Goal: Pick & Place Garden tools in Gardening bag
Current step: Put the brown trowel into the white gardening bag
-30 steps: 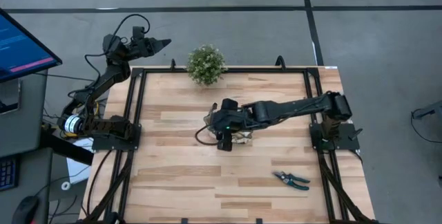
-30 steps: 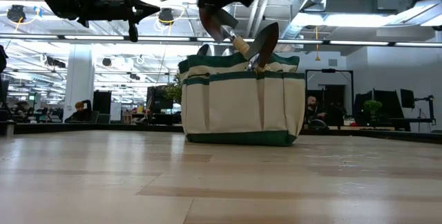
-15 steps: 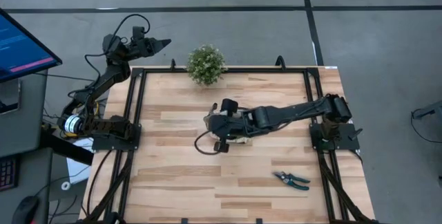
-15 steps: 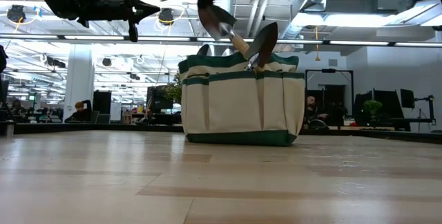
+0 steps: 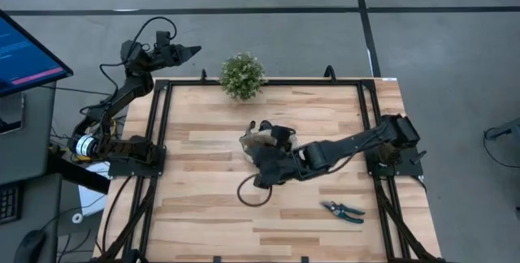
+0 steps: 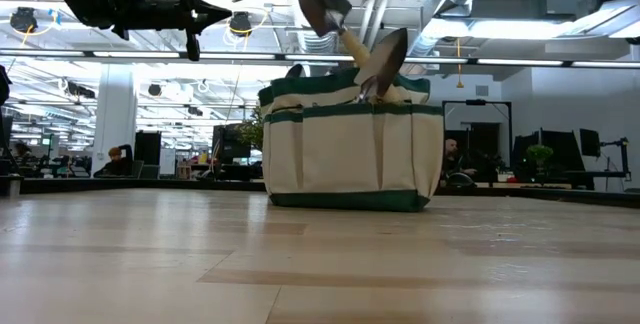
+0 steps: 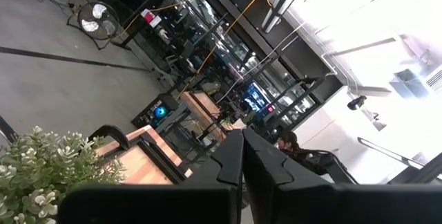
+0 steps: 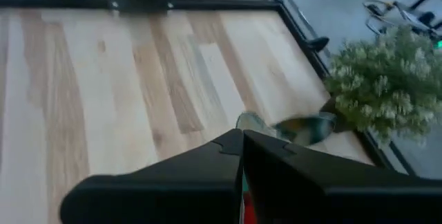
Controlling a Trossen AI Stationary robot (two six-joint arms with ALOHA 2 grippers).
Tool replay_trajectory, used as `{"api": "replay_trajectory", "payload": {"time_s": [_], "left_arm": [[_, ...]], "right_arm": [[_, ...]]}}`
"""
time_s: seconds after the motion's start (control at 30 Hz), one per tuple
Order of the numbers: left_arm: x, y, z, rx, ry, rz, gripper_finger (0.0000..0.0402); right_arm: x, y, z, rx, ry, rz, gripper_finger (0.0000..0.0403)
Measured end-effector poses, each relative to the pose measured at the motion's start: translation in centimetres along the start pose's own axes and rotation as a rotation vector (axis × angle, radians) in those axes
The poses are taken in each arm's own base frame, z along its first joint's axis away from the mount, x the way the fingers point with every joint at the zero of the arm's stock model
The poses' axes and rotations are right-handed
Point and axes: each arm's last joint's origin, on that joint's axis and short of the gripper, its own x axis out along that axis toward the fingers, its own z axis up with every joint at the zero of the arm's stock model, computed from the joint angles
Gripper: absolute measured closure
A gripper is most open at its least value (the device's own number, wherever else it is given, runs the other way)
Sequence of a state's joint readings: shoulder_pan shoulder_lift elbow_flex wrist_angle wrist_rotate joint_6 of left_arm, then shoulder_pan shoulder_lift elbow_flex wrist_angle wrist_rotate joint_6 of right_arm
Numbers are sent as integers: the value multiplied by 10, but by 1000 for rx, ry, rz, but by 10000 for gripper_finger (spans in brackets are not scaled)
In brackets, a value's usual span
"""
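The right end effector (image 5: 262, 183), clenched and empty, hangs above the beige canvas bag with teal trim (image 6: 350, 149); swinging toward the teal-handled pruning shears (image 5: 342, 210), the arm may topple this bag.

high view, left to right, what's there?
Left gripper parked off the table's far-left corner → potted plant at the far edge → gardening bag → pruning shears near the front right. The right gripper overlaps the bag, so I've left it out.
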State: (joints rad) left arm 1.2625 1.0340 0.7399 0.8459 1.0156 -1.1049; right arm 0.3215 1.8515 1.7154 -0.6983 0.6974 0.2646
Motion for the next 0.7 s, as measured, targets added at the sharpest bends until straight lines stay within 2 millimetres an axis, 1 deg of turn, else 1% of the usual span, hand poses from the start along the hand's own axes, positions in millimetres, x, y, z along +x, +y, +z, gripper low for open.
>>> {"api": "replay_trajectory", "payload": {"time_s": [0.1,0.27,0.4,0.57,0.7], "left_arm": [[0,0,0,-2,1,0,394],[0,0,0,-3,1,0,394],[0,0,0,-4,1,0,394],[0,0,0,-4,0,0,394],[0,0,0,-4,-1,1,394]], "right_arm": [[-2,11,-10,4,-12,-52,402],[-10,26,-23,68,-94,-188,403],[-19,31,-24,95,-159,-287,403],[-23,31,-26,168,-220,-386,403],[-20,37,-46,255,-272,-449,403]]}}
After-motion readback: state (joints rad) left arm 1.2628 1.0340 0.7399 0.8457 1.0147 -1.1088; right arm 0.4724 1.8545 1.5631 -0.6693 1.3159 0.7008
